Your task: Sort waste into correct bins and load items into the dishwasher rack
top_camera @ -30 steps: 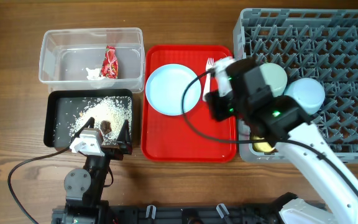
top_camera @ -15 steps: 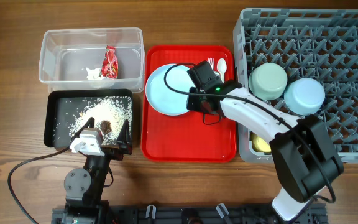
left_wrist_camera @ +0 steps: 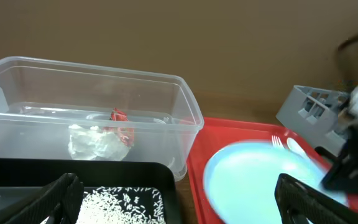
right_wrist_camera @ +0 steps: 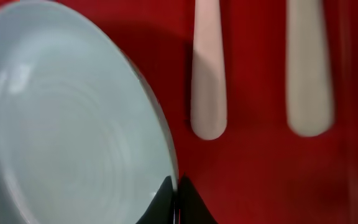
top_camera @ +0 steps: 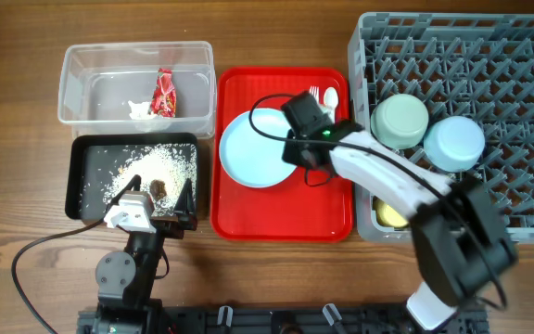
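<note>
The light blue plate [top_camera: 251, 148] lies on the red tray, and my right gripper [top_camera: 297, 148] is shut on its right rim. The right wrist view shows both fingertips [right_wrist_camera: 176, 190] pinching the plate [right_wrist_camera: 73, 124] at its edge. The white fork [top_camera: 312, 94] and spoon [top_camera: 330, 97] lie just beyond it. A mint bowl [top_camera: 401, 121], a blue bowl [top_camera: 453, 142] and a yellow cup [top_camera: 392, 215] sit in the grey rack [top_camera: 489, 74]. My left gripper [top_camera: 151, 199] hangs open over the black tray's [top_camera: 77, 186] front edge, with rice [top_camera: 160, 162] below it.
The clear tub [top_camera: 91, 65] at the back left holds the red wrapper [top_camera: 165, 93] and a white tissue [top_camera: 140, 110]. A brown lump [top_camera: 158, 188] lies among the rice. The red tray [top_camera: 281, 213] lies between the bins and the rack.
My right arm came down to the plate's right edge and its jaws closed on the rim. The plate shifted slightly toward the front. The left arm stayed still.
</note>
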Action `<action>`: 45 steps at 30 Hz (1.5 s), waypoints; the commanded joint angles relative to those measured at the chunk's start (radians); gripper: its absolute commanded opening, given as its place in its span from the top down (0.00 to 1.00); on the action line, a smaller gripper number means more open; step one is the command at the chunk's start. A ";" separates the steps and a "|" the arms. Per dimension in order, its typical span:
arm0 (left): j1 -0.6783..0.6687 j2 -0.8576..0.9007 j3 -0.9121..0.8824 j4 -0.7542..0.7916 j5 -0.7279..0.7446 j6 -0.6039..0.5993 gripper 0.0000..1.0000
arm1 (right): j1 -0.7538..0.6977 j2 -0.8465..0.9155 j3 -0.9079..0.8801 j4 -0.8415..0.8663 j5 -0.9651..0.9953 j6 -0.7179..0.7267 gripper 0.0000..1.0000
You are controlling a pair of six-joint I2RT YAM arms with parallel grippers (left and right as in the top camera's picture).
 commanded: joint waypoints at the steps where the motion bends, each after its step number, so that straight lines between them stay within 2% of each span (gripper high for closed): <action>1: 0.009 -0.006 -0.004 -0.005 0.011 0.019 0.00 | -0.006 -0.286 0.003 -0.026 0.275 -0.183 0.96; 3: 0.009 -0.006 -0.004 -0.005 0.011 0.019 0.00 | -0.017 -0.398 0.003 -0.036 0.404 -0.270 0.96; 6: 0.009 -0.006 -0.004 -0.005 0.011 0.019 0.00 | -0.085 -0.542 0.003 -0.034 0.581 -0.483 0.96; 10: 0.009 -0.006 -0.004 -0.005 0.011 0.019 0.00 | -0.237 -0.581 0.003 0.042 0.861 -0.762 0.96; 15: 0.009 -0.006 -0.004 -0.005 0.011 0.019 0.00 | -0.407 -0.502 0.003 0.198 0.878 -0.958 0.96; 17: 0.009 -0.006 -0.003 -0.005 0.011 0.019 0.00 | -0.436 -0.444 0.003 0.266 0.878 -1.086 0.96; 22: 0.009 -0.006 -0.004 -0.005 0.011 0.019 0.00 | -0.441 -0.273 0.003 0.463 0.904 -1.403 0.96; 27: 0.009 -0.006 -0.004 -0.005 0.011 0.019 0.00 | -0.441 -0.154 0.003 0.636 0.957 -1.550 0.96; 28: 0.009 -0.006 -0.004 -0.005 0.011 0.019 0.00 | -0.441 -0.141 0.003 0.639 0.956 -1.552 0.92; 29: 0.009 -0.006 -0.004 -0.005 0.011 0.019 0.00 | -0.439 -0.132 0.003 0.628 0.956 -1.525 0.61; 30: 0.009 -0.006 -0.004 -0.005 0.011 0.019 0.00 | -0.436 -0.133 0.003 0.625 0.959 -1.488 0.48; 33: 0.009 -0.006 -0.004 -0.005 0.011 0.019 0.00 | -0.401 -0.145 0.003 0.600 0.983 -1.314 0.28; 35: 0.009 -0.006 -0.004 -0.005 0.011 0.019 0.00 | -0.353 -0.156 0.003 0.528 0.958 -1.221 0.23; 39: 0.009 -0.006 -0.004 -0.005 0.011 0.019 0.00 | -0.256 -0.202 0.003 0.415 0.816 -1.123 0.22; 41: 0.009 -0.006 -0.004 -0.005 0.011 0.019 0.00 | -0.188 -0.240 0.003 0.314 0.658 -1.046 0.22; 43: 0.009 -0.006 -0.003 -0.005 0.011 0.019 0.00 | -0.127 -0.267 0.003 0.189 0.457 -0.883 0.21; 44: 0.009 -0.006 -0.004 -0.005 0.011 0.019 0.00 | -0.098 -0.270 0.003 0.093 0.262 -0.743 0.22; 45: 0.009 -0.006 -0.004 -0.005 0.011 0.019 0.00 | -0.090 -0.270 0.003 0.058 0.178 -0.683 0.23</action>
